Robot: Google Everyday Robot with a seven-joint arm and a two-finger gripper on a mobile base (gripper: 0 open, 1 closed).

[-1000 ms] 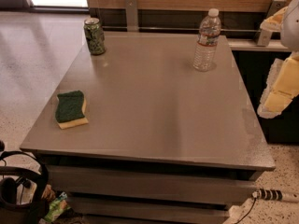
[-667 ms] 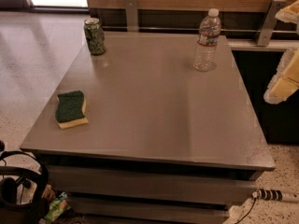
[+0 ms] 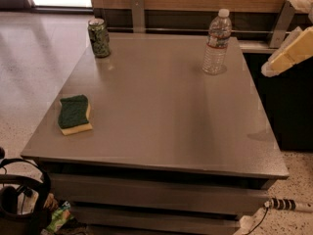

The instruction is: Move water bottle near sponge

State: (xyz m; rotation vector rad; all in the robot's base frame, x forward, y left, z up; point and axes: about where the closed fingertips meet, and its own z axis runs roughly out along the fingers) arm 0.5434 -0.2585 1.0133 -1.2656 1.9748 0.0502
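The water bottle (image 3: pixel 216 42), clear and ribbed with a white cap and a red-and-white label band, stands upright at the far right of the grey table (image 3: pixel 161 106). The sponge (image 3: pixel 74 114), dark green on top with a yellow base, lies flat near the table's front left corner. My gripper (image 3: pixel 288 55) shows as cream-coloured parts at the right edge of the view, to the right of the bottle and well apart from it, beyond the table's right side. It holds nothing that I can see.
A green patterned can (image 3: pixel 99 37) stands upright at the table's far left corner. A wooden wall with a metal rail (image 3: pixel 161 31) runs behind the table. Cables and a dark bag (image 3: pixel 19 199) lie on the floor at the front left.
My gripper has drawn toward the upper right edge of the view. The bottle, sponge and can have not moved.
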